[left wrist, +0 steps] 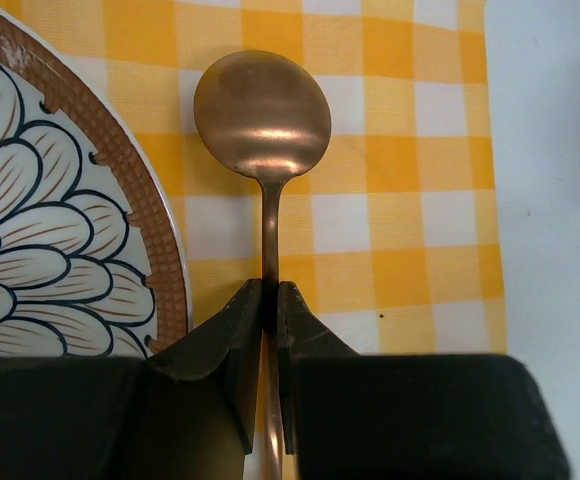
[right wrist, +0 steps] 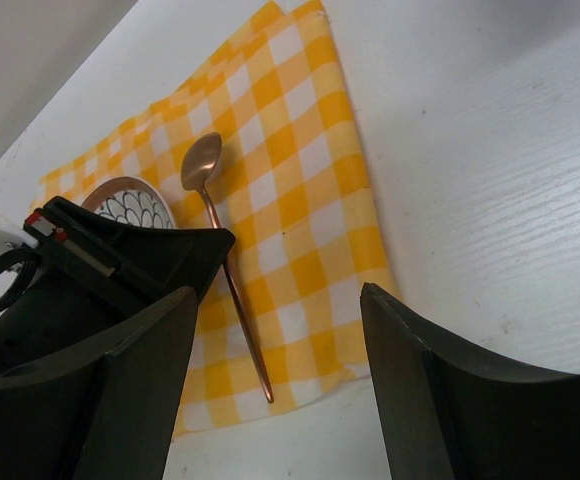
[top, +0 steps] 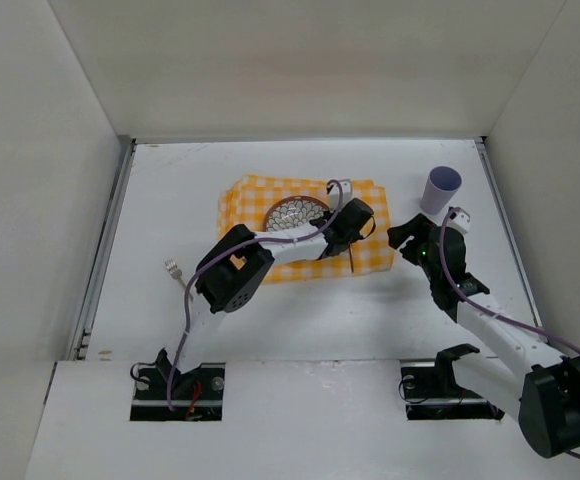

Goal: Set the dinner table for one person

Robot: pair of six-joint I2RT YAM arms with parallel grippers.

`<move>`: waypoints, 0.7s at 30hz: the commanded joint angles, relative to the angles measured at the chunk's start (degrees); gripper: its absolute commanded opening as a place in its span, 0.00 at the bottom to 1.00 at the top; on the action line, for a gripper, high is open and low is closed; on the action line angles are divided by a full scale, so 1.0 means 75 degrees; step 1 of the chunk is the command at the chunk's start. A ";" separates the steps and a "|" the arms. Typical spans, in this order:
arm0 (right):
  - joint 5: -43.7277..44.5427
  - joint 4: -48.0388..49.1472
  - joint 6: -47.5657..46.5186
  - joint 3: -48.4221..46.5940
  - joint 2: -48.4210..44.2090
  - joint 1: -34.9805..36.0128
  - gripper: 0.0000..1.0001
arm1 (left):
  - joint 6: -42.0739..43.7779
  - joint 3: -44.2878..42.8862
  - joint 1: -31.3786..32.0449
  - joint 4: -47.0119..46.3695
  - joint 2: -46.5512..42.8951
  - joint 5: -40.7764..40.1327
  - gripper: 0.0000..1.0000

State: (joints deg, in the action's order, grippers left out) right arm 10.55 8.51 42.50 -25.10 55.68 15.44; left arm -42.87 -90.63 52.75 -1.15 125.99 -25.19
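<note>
Spoon (left wrist: pixel 262 115) pinched in left gripper (left wrist: pixel 269 297) — bowl ahead

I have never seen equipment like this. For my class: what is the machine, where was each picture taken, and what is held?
Two robot arms, left arm and right arm, work at a white dinner table. One picture looks down from above; two come from wrist cameras. On a yellow-and-white checked cloth are a round patterned plate and a copper-coloured metal spoon. The left gripper is shut on the spoon's handle. The right gripper is open and empty, near a pale purple cup.
</note>
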 commanded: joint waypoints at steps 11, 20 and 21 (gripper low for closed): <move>0.0211 0.0435 0.0005 0.0019 -0.0158 0.0044 0.73 | 0.0115 -0.0151 0.0027 -0.0222 -0.0275 -0.0180 0.23; 0.0223 0.0435 0.0052 0.0066 -0.0323 0.0044 0.73 | 0.1414 0.1277 0.0390 -0.1194 -0.2874 -0.0157 0.36; 0.0223 0.0435 0.0052 0.0043 -0.0276 0.0056 0.73 | 0.1555 0.1546 0.0425 -0.1241 -0.3260 -0.0203 0.37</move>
State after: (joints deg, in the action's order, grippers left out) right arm 11.16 8.60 42.50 -24.51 53.67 15.44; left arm -36.69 -81.71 54.74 -4.36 112.81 -25.50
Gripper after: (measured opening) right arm 0.725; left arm 0.363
